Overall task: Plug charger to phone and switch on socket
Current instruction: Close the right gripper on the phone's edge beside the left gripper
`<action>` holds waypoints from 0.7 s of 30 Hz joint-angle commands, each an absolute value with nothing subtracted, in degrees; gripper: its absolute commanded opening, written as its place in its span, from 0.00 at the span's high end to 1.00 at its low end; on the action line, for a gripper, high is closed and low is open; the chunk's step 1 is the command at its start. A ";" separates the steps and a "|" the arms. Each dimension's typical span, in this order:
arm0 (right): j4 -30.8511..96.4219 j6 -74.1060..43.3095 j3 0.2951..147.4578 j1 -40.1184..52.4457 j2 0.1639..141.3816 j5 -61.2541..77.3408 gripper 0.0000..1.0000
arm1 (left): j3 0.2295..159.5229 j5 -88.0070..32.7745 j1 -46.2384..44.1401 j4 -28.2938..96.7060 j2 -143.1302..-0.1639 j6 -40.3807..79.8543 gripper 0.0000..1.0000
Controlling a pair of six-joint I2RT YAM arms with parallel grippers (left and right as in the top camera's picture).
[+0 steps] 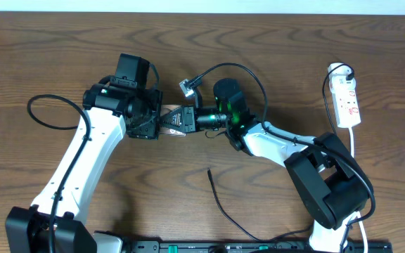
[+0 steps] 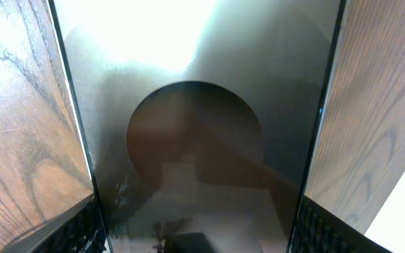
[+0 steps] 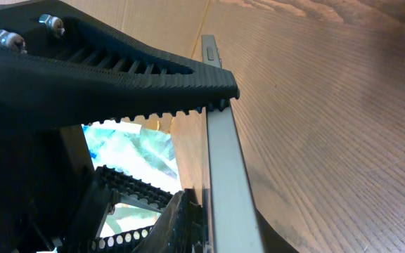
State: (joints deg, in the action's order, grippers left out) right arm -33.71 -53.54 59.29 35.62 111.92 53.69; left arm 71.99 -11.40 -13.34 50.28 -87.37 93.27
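Note:
The phone is held off the table at the centre, between the two grippers. In the left wrist view its glossy dark face with a round reflection fills the frame. My left gripper is shut on it, one finger on each long edge, and it also shows in the overhead view. My right gripper meets the phone from the right. In the right wrist view its jaws are nearly closed, tips at the phone's silver side edge. The charger cable lies loose on the table, plug tip free. The socket lies far right.
The socket's white cord runs toward the front beside the right arm's base. A black plug sits in the socket's far end. The right arm's own cable loops above the phone.

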 commanded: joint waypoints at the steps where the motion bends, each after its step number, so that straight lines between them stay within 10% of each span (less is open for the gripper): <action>1: -33.85 -53.10 59.83 36.86 112.31 53.89 0.84 | 72.60 -13.45 -14.90 50.02 -86.85 93.73 0.93; 21: -33.85 -53.12 59.83 36.84 112.31 53.91 0.99 | 72.60 -13.21 -14.98 50.06 -86.85 93.54 0.92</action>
State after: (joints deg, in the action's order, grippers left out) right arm -33.26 -54.65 59.29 35.59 111.94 52.88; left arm 71.99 -10.59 -13.74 50.06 -87.37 93.43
